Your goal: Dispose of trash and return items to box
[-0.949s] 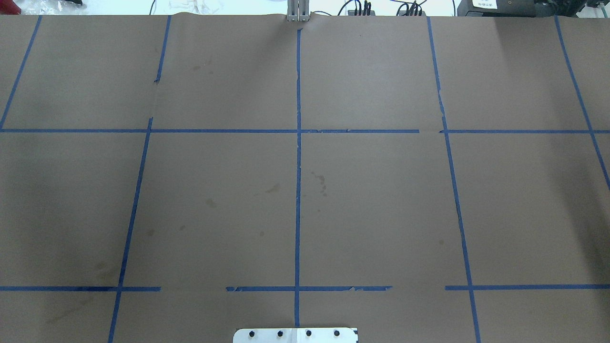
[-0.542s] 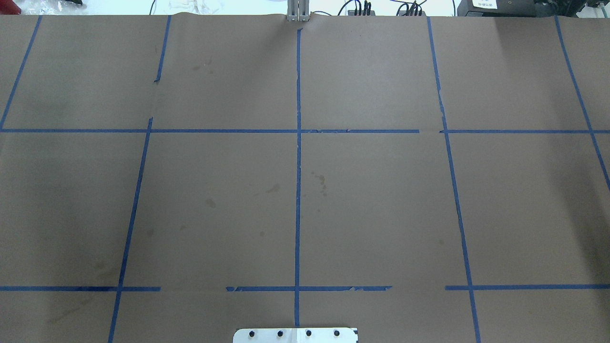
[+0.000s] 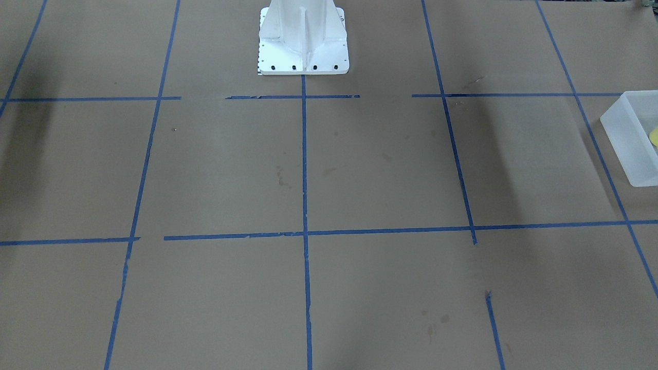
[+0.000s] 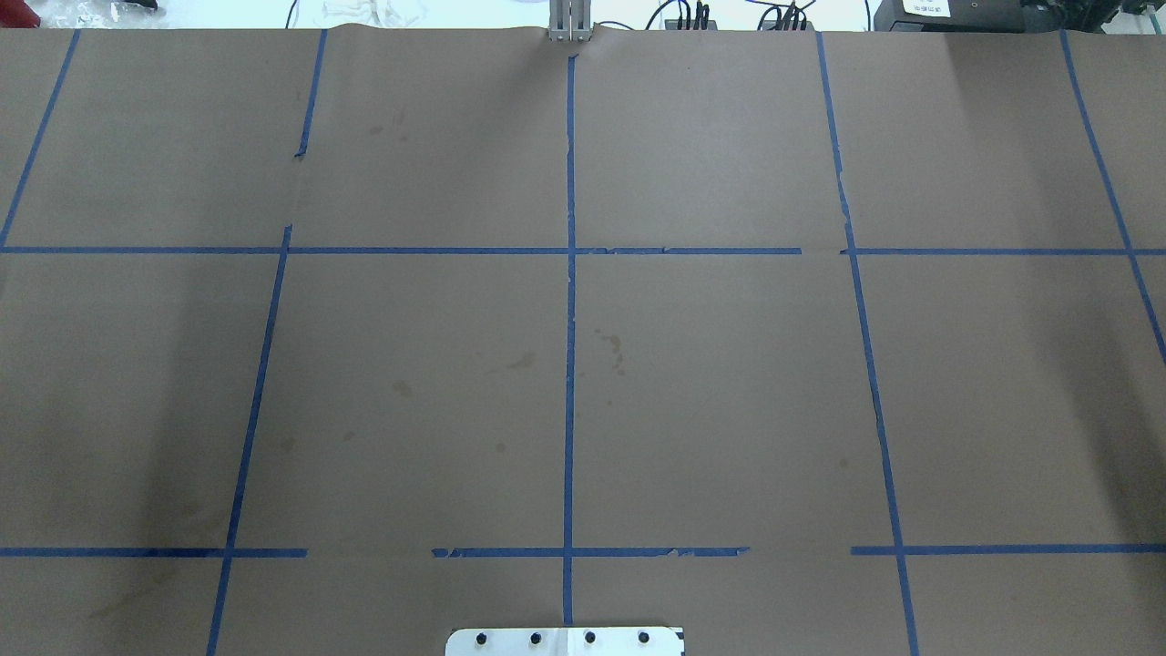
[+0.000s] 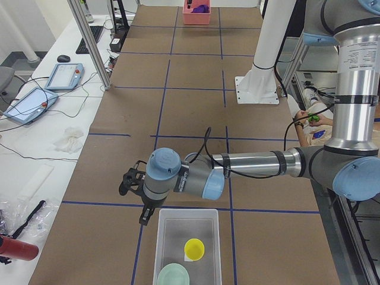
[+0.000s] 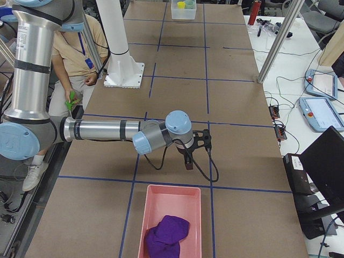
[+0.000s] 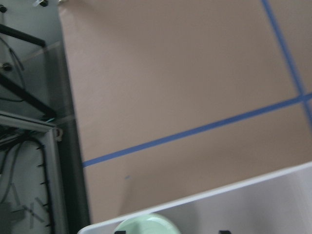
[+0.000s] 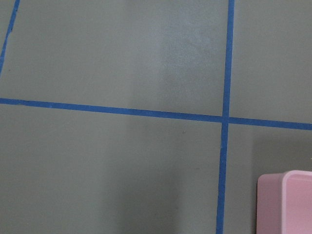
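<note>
**Front-facing view:** Blue tape lines cross the brown-papered worktop (image 3: 385, 169), with the white robot base (image 3: 303, 46) at its far edge. The frosted box (image 3: 624, 139) is cut off at the end on the robot's left, and a sliver of the yellow cup (image 3: 654, 136) shows inside.

**Overhead view:** The taped paper, the base plate (image 4: 565, 640), and cables and equipment along the top edge are visible.

**Left-end view:** The left hand (image 5: 144, 217) hangs just beside a corner of the box, which holds both the cup and the mint-green bowl (image 5: 173, 276). Its fingers are parted. A person (image 5: 309, 119) sits behind the worktop.

**Right-end view:** The right hand (image 6: 188, 164) points down at the paper near a pink bin (image 6: 156, 204), which holds a purple cloth (image 6: 166, 234). Its grip (seen only from here) cannot be judged.

**Left wrist view:** The box's rim and the top of the bowl appear at the bottom of the frame.

**Right wrist view:** A corner of the pink bin lies by a tape crossing.
</note>
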Robot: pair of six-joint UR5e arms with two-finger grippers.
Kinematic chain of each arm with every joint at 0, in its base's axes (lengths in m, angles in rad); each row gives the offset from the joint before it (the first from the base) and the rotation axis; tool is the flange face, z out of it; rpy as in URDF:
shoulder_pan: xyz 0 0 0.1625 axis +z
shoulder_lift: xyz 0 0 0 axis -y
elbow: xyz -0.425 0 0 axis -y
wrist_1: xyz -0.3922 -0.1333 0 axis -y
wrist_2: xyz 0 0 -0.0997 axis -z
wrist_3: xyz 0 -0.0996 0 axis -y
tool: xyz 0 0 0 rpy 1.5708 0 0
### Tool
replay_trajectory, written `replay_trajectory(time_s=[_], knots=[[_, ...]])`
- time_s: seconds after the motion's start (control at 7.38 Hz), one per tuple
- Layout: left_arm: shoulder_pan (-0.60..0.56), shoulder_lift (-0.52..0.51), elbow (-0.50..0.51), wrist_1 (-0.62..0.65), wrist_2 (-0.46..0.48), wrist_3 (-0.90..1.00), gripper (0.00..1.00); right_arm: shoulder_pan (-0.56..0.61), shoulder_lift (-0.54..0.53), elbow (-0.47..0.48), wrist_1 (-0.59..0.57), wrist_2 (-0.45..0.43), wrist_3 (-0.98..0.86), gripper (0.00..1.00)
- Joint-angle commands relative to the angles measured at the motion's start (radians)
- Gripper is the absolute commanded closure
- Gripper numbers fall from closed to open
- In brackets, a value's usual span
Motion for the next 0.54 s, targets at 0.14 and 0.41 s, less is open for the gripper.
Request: replay_trajectory(time_s=[0.14, 0.41], knots=[[0.209, 0.011, -0.177, 0.008, -0.043, -0.312, 0.04, -0.021, 0.006, -0.002, -0.006, -0.009, 0.005, 0.0], [0.321, 0.075, -0.251, -0.001, -0.034, -0.418, 0.01, -0.035, 0.034, -0.005, -0.079, -0.023, 0.002, 0.0]])
